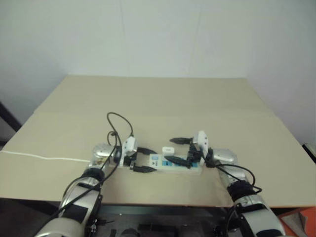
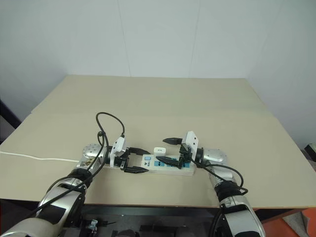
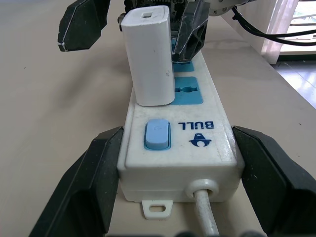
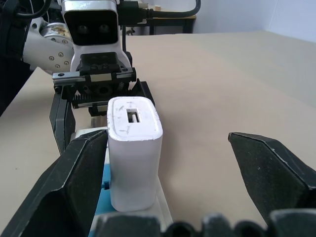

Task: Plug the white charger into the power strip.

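Note:
The power strip (image 1: 157, 161) lies flat near the table's front edge, its blue switch (image 3: 157, 135) towards my left hand. The white charger (image 3: 148, 59) stands upright in the socket nearest the switch, also seen as a small white block (image 1: 168, 148). My left gripper (image 1: 147, 159) straddles the strip's switch end, one finger (image 3: 94, 177) along each long side, close beside it and open. My right gripper (image 2: 161, 149) reaches in from the other end, wide open, with one finger (image 4: 79, 182) close beside the charger and the other finger (image 4: 271, 168) well clear.
A thin white cord (image 1: 29, 156) runs from the strip off the table's left side. Black cables loop above my left wrist (image 1: 118, 123). The tan table (image 1: 158, 98) stretches far back to a white wall. An orange object (image 1: 306, 222) sits below the table's right corner.

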`<state>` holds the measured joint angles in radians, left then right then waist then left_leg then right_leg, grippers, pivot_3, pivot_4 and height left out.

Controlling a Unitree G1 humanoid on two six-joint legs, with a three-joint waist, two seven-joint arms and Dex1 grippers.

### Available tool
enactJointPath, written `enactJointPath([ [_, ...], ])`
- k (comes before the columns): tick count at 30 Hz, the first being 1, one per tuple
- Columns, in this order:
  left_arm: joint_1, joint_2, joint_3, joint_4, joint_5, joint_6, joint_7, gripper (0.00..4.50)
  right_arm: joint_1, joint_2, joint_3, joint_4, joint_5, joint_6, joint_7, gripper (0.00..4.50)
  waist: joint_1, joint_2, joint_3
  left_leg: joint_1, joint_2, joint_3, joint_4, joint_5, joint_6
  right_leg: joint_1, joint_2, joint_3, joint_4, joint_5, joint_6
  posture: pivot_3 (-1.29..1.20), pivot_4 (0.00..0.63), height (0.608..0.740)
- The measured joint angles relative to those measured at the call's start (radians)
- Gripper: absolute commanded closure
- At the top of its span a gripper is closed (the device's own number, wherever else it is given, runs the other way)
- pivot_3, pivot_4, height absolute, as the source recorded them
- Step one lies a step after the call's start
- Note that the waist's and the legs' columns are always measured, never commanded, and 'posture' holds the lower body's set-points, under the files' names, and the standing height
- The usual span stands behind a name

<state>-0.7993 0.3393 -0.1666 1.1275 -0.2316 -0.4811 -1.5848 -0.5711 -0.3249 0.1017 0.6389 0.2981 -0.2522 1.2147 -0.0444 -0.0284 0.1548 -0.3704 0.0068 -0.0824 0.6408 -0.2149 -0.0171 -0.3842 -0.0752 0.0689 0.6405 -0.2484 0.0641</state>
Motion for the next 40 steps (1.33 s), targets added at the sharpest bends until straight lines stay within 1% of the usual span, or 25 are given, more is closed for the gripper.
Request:
enactJointPath([
  [1,0.000,0.001,-0.004,0.004,0.006,0.002,-0.002,0.05,0.002,-0.005,-0.005,-0.004,0.001,0.000,0.009,0.00,0.000,0.000,0.000,-0.001,0.000,0.000,0.000,0.000,0.000,0.000,0.000,0.000,0.000,0.000,0.000,0.00,0.150,0.740],
  [5,0.001,0.002,-0.009,0.004,0.004,0.004,-0.015,0.02,0.021,-0.022,-0.030,-0.033,0.013,0.008,0.032,0.00,0.001,0.000,0.000,-0.002,0.000,0.000,0.000,0.000,0.000,-0.001,0.000,0.000,-0.001,0.000,0.000,0.00,0.150,0.740],
  [9,0.028,0.028,-0.013,-0.053,-0.058,0.052,-0.022,0.02,0.078,-0.075,-0.052,-0.132,0.051,0.070,0.053,0.00,0.001,0.000,0.003,-0.007,0.000,0.000,0.000,0.000,0.000,-0.006,0.000,0.000,0.000,0.000,0.000,0.00,0.150,0.740],
  [11,0.041,0.058,-0.012,-0.103,-0.105,0.092,-0.025,0.02,0.116,-0.114,-0.070,-0.195,0.070,0.093,0.065,0.00,0.002,0.000,0.009,-0.010,0.000,0.000,0.000,0.000,0.000,-0.009,0.000,0.000,0.000,0.000,0.000,0.00,0.150,0.740],
  [14,0.064,0.133,0.012,-0.208,-0.214,0.203,-0.026,0.02,0.185,-0.207,-0.114,-0.314,0.117,0.157,0.082,0.00,0.001,0.003,0.015,-0.021,0.000,0.000,0.002,0.000,0.000,-0.020,-0.001,0.000,0.003,0.001,-0.002,0.00,0.150,0.740],
  [15,0.069,0.154,0.033,-0.241,-0.254,0.244,-0.026,0.02,0.205,-0.243,-0.137,-0.354,0.130,0.174,0.085,0.00,0.001,0.004,0.017,-0.021,0.000,0.000,0.002,0.000,0.000,-0.021,-0.001,0.000,0.004,0.003,-0.004,0.00,0.150,0.740],
  [17,0.078,0.207,0.062,-0.296,-0.312,0.305,-0.026,0.02,0.255,-0.323,-0.187,-0.430,0.158,0.195,0.097,0.00,0.002,0.005,0.020,-0.021,0.000,0.000,0.001,0.000,0.000,-0.022,-0.001,0.000,0.003,0.002,-0.004,0.00,0.150,0.740],
  [21,0.149,0.399,0.057,-0.322,-0.320,0.290,-0.025,0.02,0.421,-0.510,-0.305,-0.521,0.156,0.198,0.130,0.00,-0.005,0.006,0.023,-0.020,0.000,0.001,0.000,0.000,0.000,-0.021,-0.001,0.001,0.002,0.000,-0.002,0.00,0.150,0.740],
  [22,0.171,0.439,0.053,-0.312,-0.320,0.283,-0.025,0.02,0.456,-0.543,-0.331,-0.523,0.155,0.199,0.137,0.00,-0.004,0.006,0.023,-0.019,0.000,0.002,0.000,0.000,0.000,-0.021,-0.001,0.001,0.002,0.000,-0.001,0.00,0.150,0.740],
  [23,0.178,0.454,0.050,-0.306,-0.321,0.282,-0.025,0.02,0.473,-0.561,-0.343,-0.527,0.156,0.205,0.139,0.00,-0.003,0.006,0.024,-0.019,0.000,0.002,0.000,0.000,0.000,-0.020,-0.001,0.001,0.002,-0.001,-0.001,0.00,0.150,0.740],
  [27,0.185,0.483,0.031,-0.307,-0.338,0.282,-0.026,0.02,0.517,-0.622,-0.388,-0.569,0.162,0.251,0.151,0.00,0.007,0.006,0.024,-0.019,0.001,0.002,0.001,0.000,0.000,-0.019,0.000,0.000,0.001,0.000,-0.001,0.00,0.150,0.740],
  [32,0.183,0.487,0.028,-0.307,-0.356,0.273,-0.026,0.02,0.557,-0.622,-0.426,-0.595,0.182,0.262,0.144,0.00,0.007,0.006,0.025,-0.021,0.001,0.002,0.001,0.000,-0.001,-0.021,-0.001,0.000,0.001,-0.001,-0.002,0.00,0.150,0.740],
  [38,0.187,0.476,0.021,-0.310,-0.358,0.267,-0.026,0.02,0.595,-0.622,-0.452,-0.625,0.194,0.284,0.118,0.00,0.007,0.005,0.026,-0.020,0.001,0.002,0.001,0.000,-0.001,-0.020,-0.001,0.000,0.001,-0.001,-0.001,0.00,0.150,0.740],
  [40,0.187,0.471,0.020,-0.310,-0.358,0.266,-0.026,0.02,0.609,-0.630,-0.470,-0.643,0.194,0.319,0.096,0.00,0.006,0.005,0.026,-0.020,0.001,0.002,0.001,0.000,-0.001,-0.020,-0.001,0.001,0.001,-0.001,-0.001,0.00,0.150,0.740],
])
